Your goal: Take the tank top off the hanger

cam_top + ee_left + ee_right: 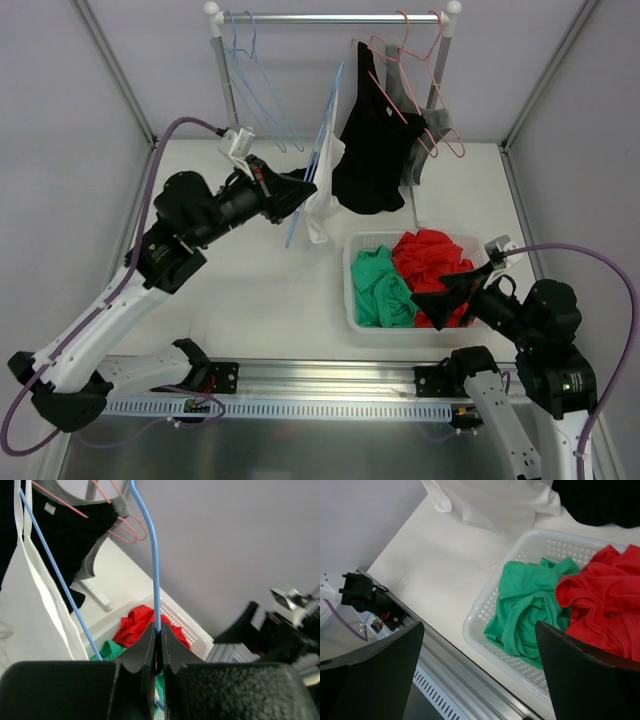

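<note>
A white tank top (325,205) hangs on a blue hanger (318,160), held off the rail between the rack and the basket. My left gripper (303,190) is shut on the blue hanger's wire; in the left wrist view the wire (154,555) runs up from between the closed fingers (159,635), with the white top (35,605) at the left. My right gripper (450,290) is open and empty over the basket's near side. In the right wrist view (480,630) its fingers are wide apart, and the white top's hem (490,500) hangs above the table beyond.
A white basket (350,300) holds a green (380,290) and a red (430,255) garment. A clothes rack (340,17) at the back carries empty blue hangers (245,70), a black top (375,150) on a pink hanger and a grey garment (425,135).
</note>
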`<state>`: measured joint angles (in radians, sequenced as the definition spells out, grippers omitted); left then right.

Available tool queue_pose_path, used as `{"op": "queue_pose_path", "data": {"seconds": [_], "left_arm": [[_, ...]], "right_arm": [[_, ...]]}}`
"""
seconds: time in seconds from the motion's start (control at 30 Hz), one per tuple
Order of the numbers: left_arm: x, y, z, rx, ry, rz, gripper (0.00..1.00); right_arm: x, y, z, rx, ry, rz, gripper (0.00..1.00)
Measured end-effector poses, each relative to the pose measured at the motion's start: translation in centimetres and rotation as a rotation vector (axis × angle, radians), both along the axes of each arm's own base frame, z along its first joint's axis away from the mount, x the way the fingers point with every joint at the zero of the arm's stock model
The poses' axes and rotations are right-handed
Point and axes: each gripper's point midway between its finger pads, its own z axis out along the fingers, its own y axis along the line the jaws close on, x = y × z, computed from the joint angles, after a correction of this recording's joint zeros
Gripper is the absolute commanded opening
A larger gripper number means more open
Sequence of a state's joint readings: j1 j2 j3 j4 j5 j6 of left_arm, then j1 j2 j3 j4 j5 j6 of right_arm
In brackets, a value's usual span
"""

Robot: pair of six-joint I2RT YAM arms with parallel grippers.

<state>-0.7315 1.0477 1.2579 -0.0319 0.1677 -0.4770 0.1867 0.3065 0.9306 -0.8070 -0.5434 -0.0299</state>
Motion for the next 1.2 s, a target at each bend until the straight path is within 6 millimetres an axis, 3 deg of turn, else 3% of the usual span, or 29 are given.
{"op": "queue_pose_path", "data": {"seconds": [0.17,0.37,0.47,0.57,0.7,0.8,0.87,1.03,1.2], "left_arm": [[-5.9,3.0,2.5,-0.039,-0.058,-0.1,0.0],[-12.2,7.8,3.0,-0.04,-0.062,-0.14,0.0],[-14.6,9.9,3.2,-0.04,-0.061,-0.14,0.0],[-15.9,11.0,2.3,-0.031,-0.038,-0.148,0.0],[-16.0,9.9,-1.4,0.032,0.072,-0.198,0.0],[-15.9,9.3,-4.5,0.081,0.176,-0.216,0.0],[-16.0,9.3,-5.5,0.09,0.213,-0.216,0.0],[-17.0,9.9,-5.3,0.052,0.226,-0.22,0.0],[-17.2,9.9,-6.0,0.037,0.251,-0.221,0.0]], "right_arm": [[1.8,2.3,2.2,0.05,-0.034,0.128,0.95],[4.6,4.8,4.6,0.121,0.026,0.238,0.94],[4.5,7.1,6.1,0.122,0.019,0.341,0.93],[4.2,9.9,8.4,0.094,-0.034,0.447,0.88],[5.6,14.0,10.5,0.041,-0.14,0.514,0.82],[8.4,16.8,9.4,0.0,-0.159,0.5,0.77],[10.1,18.1,8.1,-0.025,-0.144,0.483,0.72],[13.4,20.6,4.5,-0.08,-0.098,0.446,0.65],[14.5,22.1,4.1,-0.08,-0.11,0.446,0.59]]}}
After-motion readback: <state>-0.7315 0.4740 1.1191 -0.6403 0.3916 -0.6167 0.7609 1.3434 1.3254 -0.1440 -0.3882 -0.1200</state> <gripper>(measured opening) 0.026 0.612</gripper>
